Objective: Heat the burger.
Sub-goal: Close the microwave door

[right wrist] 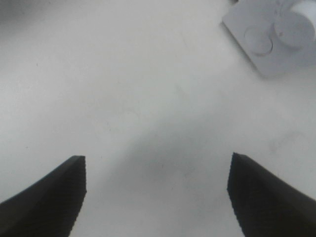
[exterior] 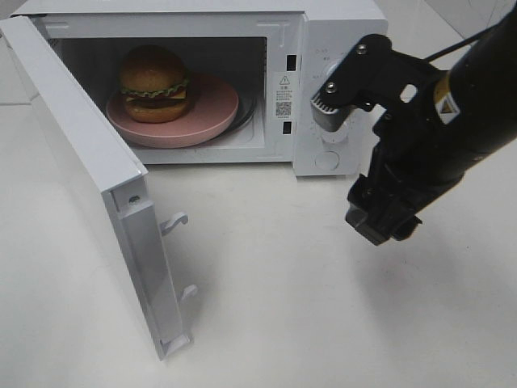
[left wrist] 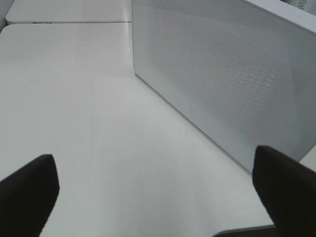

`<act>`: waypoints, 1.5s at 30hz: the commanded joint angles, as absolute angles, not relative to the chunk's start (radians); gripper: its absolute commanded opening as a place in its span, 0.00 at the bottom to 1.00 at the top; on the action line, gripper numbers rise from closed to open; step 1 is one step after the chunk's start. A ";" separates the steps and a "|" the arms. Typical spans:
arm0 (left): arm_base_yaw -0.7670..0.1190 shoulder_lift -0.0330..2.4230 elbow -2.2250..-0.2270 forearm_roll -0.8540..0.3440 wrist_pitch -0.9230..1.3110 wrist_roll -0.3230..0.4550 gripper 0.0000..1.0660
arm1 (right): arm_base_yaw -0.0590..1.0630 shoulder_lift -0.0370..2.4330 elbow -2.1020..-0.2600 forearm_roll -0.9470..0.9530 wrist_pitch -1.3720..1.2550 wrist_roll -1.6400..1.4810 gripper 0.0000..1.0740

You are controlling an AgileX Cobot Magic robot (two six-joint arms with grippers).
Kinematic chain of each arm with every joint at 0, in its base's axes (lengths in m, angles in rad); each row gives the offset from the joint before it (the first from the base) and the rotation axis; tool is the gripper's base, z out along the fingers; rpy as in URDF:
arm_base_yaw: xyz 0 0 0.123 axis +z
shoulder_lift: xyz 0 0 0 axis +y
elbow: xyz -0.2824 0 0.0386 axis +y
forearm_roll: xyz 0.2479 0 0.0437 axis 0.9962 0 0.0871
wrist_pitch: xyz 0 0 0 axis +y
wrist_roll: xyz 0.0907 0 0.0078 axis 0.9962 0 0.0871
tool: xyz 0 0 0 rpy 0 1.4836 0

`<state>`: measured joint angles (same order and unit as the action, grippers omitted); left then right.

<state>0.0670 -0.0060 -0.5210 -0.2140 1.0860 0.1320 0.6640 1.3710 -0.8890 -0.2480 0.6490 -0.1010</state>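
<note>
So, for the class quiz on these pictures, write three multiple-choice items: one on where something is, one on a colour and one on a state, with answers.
1. Where is the burger? A: on the plate inside the microwave; B: on top of the microwave; C: beside the microwave.
2. What colour is the plate? A: blue; B: pink; C: green.
3. How is the microwave's door? A: shut; B: taken off; C: swung open.

Answers: 1 A, the burger sits on the plate in the cavity. 2 B, the plate's rim shows pink. 3 C, the door stands out from the front with its latch hooks bare.
</note>
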 commanded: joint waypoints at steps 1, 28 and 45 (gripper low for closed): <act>0.061 -0.022 -0.518 -0.223 1.072 0.134 0.94 | 0.663 1.296 -0.853 -0.251 0.745 -0.012 0.71; 0.061 -0.022 -0.518 -0.223 1.072 0.134 0.94 | 0.663 0.743 -0.776 -0.245 1.148 0.102 0.71; 0.061 -0.022 -0.518 -0.223 1.072 0.134 0.94 | 0.382 0.426 -0.584 -0.230 1.076 0.132 0.71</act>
